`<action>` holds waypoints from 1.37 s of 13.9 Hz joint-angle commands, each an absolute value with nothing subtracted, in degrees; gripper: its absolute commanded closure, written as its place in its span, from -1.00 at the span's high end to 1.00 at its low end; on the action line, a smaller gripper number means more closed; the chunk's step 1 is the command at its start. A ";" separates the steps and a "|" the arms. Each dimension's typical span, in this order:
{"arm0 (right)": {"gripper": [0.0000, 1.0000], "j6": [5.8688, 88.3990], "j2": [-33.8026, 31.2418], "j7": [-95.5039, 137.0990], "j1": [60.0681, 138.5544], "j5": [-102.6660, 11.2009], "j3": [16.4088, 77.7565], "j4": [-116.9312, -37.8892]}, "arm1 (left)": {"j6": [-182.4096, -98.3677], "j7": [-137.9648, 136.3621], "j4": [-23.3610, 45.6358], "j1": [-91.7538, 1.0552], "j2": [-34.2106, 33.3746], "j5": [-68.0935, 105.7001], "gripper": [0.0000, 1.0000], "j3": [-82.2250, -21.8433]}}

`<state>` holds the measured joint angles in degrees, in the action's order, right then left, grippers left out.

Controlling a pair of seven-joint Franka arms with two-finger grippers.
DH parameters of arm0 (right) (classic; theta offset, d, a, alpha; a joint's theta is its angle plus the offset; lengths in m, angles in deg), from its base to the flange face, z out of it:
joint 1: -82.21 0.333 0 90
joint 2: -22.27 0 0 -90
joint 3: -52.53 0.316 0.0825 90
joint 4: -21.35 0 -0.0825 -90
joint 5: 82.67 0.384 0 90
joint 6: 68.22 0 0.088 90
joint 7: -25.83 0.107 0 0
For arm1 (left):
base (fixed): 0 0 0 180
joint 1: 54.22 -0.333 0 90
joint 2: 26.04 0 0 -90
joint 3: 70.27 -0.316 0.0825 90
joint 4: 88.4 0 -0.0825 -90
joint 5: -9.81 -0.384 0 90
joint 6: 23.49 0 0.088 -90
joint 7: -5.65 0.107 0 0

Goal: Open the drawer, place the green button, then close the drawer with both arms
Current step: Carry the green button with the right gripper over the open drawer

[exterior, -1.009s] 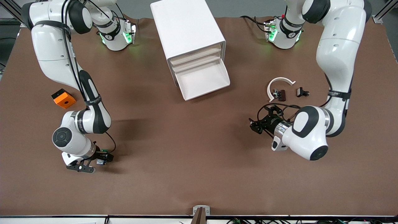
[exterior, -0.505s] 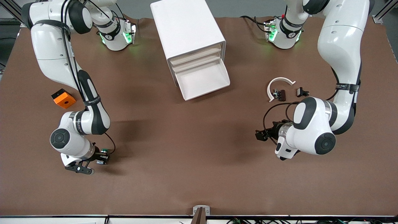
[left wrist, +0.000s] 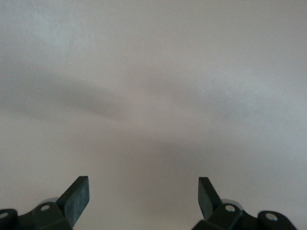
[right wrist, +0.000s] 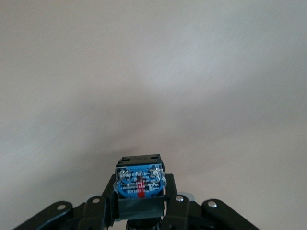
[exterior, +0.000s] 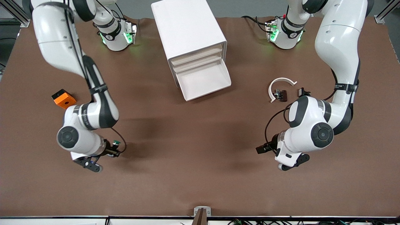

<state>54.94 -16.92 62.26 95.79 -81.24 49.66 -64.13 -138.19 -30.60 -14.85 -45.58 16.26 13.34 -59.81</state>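
Front view, drawer: the bottom drawer [exterior: 204, 82] of the white cabinet [exterior: 187, 28] stands pulled out, its tray bare, near the middle of the surface's [exterior: 200, 175] edge by the robots' bases.
Front view, right gripper: the right gripper [exterior: 112, 150] hangs low over the surface toward the right arm's end, closed on the button [exterior: 116, 143], whose green cap just shows at the fingers.
Front view, key relation: the open drawer lies well apart from the held button, toward the bases' edge and toward the middle; I judge the right arm must carry it that way.
Front view, left gripper: the left gripper [exterior: 262, 149] waits over bare surface toward the left arm's end; the left gripper is closer to the drawer than the right.
Front view, other things: an orange block [exterior: 63, 99]; black clips [exterior: 282, 95] with a white curved piece [exterior: 279, 86].
Left wrist view: fingers [left wrist: 76, 197] spread wide, nothing between them.
Right wrist view: the button sits clamped between the jaws, its blue-marked base facing the camera.
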 commanded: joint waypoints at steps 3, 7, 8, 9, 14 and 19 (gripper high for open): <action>-1.00 52.90 -1.40 80.37 106.00 -80.73 49.10 -79.35 | -147.66 -31.96 -5.89 -45.70 10.62 12.10 1.00 -59.55; -1.00 49.90 4.86 99.95 116.81 -80.91 49.10 -83.50 | -149.87 -34.51 -4.64 -44.56 10.44 11.83 1.00 -59.72; -1.00 49.73 5.04 105.75 120.24 -81.00 49.02 -83.51 | -149.88 -34.95 -4.64 -44.56 10.35 11.92 1.00 -59.73; -1.00 49.81 5.05 110.33 122.97 -81.34 49.02 -83.42 | -150.31 -35.83 -4.55 -44.47 10.26 11.83 1.00 -59.73; -1.00 50.52 4.43 126.53 132.30 -82.67 49.02 -83.42 | -161.30 -43.55 5.28 -42.89 6.13 10.87 1.00 -59.81; -1.00 50.69 4.17 133.05 136.00 -82.84 48.93 -84.38 | -161.04 -45.33 8.27 -39.02 5.60 8.67 1.00 -59.73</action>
